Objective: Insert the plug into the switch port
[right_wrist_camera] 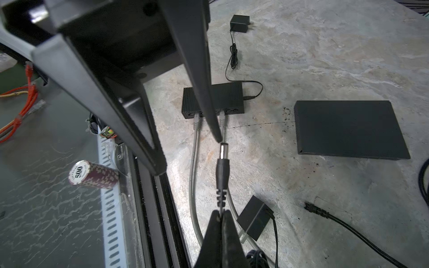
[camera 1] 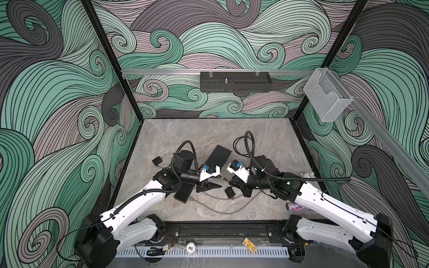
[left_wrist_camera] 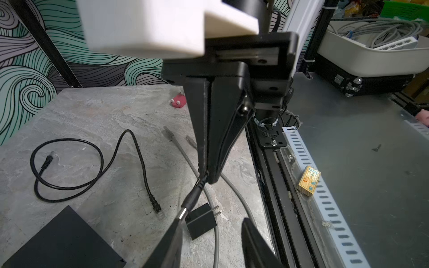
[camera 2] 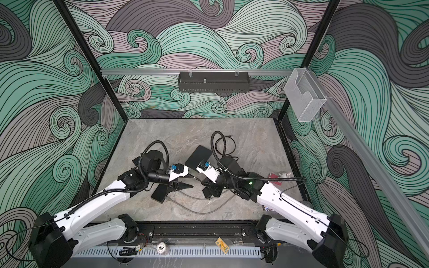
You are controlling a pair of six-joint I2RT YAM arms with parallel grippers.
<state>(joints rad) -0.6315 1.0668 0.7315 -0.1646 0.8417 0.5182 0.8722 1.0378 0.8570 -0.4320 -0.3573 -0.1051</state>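
Above the worktop (right_wrist_camera: 325,58), midway between its side edges, front half: plug (right_wrist_camera: 222,167), held clear of the surface.
Right gripper (right_wrist_camera: 220,212): clamped on the plug's ribbed cable end; barrel and metal tip stick out free.
Left gripper (camera 1: 219,182): jaws part open, empty; one fingertip (right_wrist_camera: 216,137) just beside the metal tip, contact not clear.
Plug axis: roughly parallel to the front edge, tip toward the left edge, aimed at the left gripper.
Nearer arm: left is at the tip; right has the tail.
Ribbed box (right_wrist_camera: 228,95): beyond the left gripper; two grey cables (right_wrist_camera: 192,162) and a power lead already in it.
Flat box (right_wrist_camera: 348,130): toward the back edge; ports hidden.
Judgement: a handover looks next; the plug sits against one finger, not centred between both.
Target box: cannot tell.
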